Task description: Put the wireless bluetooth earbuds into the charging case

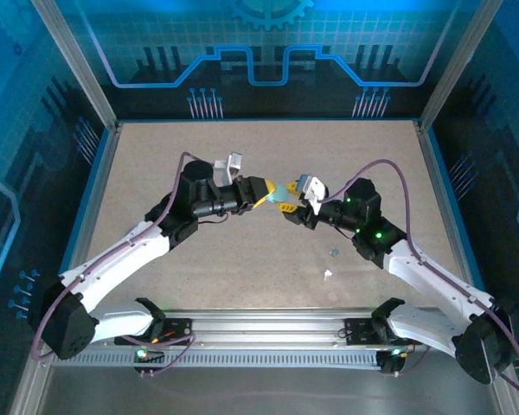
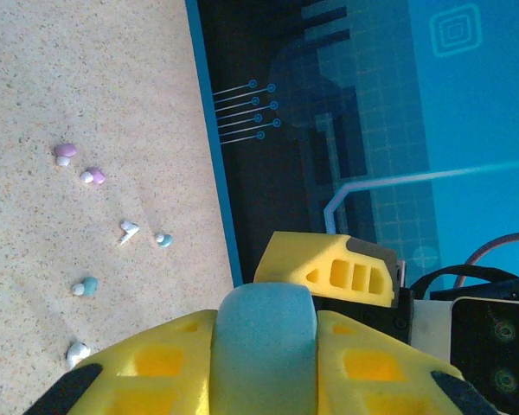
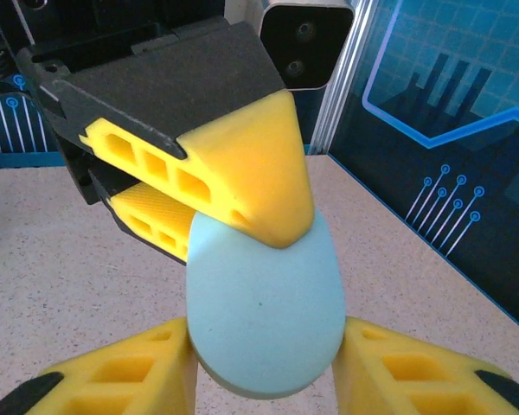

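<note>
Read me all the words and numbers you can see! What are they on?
No words or numbers anywhere.
The pale blue case is plain.
The blue walls have only line pictures and a gear shape.
The earbuds are too small to tell.

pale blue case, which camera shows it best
The right wrist view: the pale blue case sits large and centred, oval face toward the lens, pinched at the top by the left claw. The left wrist view shows its narrow edge between yellow fingers; the top view, a tiny pale patch.
</note>
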Robot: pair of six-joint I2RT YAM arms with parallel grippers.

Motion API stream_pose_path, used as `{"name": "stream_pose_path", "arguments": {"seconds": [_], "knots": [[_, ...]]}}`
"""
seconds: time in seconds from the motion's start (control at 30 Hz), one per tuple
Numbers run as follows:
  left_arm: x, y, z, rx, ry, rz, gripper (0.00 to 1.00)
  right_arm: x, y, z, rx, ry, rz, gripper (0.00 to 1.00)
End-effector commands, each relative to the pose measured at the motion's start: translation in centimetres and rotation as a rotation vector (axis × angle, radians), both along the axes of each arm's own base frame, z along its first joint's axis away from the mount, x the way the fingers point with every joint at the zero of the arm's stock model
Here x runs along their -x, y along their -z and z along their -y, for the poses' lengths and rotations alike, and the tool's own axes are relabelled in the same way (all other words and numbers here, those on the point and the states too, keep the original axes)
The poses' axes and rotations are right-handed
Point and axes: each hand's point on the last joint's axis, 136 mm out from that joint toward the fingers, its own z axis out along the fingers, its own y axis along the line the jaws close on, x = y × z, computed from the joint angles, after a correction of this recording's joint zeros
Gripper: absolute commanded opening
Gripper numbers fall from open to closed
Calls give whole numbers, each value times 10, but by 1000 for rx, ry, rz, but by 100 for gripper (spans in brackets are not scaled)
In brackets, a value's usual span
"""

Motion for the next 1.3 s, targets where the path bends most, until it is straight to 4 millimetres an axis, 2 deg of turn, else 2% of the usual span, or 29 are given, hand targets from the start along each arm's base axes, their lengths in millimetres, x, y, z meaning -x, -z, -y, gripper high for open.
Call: {"name": "stream_pose_path", "arguments": {"seconds": [0.0, 0.1, 0.17, 0.23, 0.4, 0.43, 0.47, 0.63, 0.77, 0.93, 1.13, 1.27], "knots": [[8, -12, -1, 24, 29, 26, 27, 0, -31, -1, -58, -28, 39, 38], [9, -14, -2, 11, 31, 51, 33, 4, -29, -1, -50, -61, 7, 38], [9, -17, -3, 0, 35, 83, 44, 9, -28, -2, -45, -94, -22, 37], [10, -20, -4, -21, 40, 128, 51, 14, -26, -3, -39, -130, -55, 37], [20, -35, -6, -109, 107, 374, 64, 24, -20, -6, -40, -199, -161, 37], [22, -37, -6, -133, 130, 439, 66, 24, -31, -7, -51, -216, -161, 37], [26, -40, -5, -154, 153, 514, 68, 25, -31, -7, -54, -230, -182, 37], [47, -46, -1, -188, 276, 847, 69, 24, -34, -9, -55, -262, -284, 37], [56, -43, -3, -236, 311, 1019, 68, 25, -40, -10, -67, -293, -310, 37], [62, -42, -1, -282, 373, 1124, 62, 26, -44, -9, -73, -314, -336, 37], [59, -43, 1, -296, 379, 1167, 50, 28, -45, -10, -70, -338, -361, 37], [58, -46, 2, -290, 373, 1177, 50, 30, -45, -11, -67, -349, -363, 37]]}}
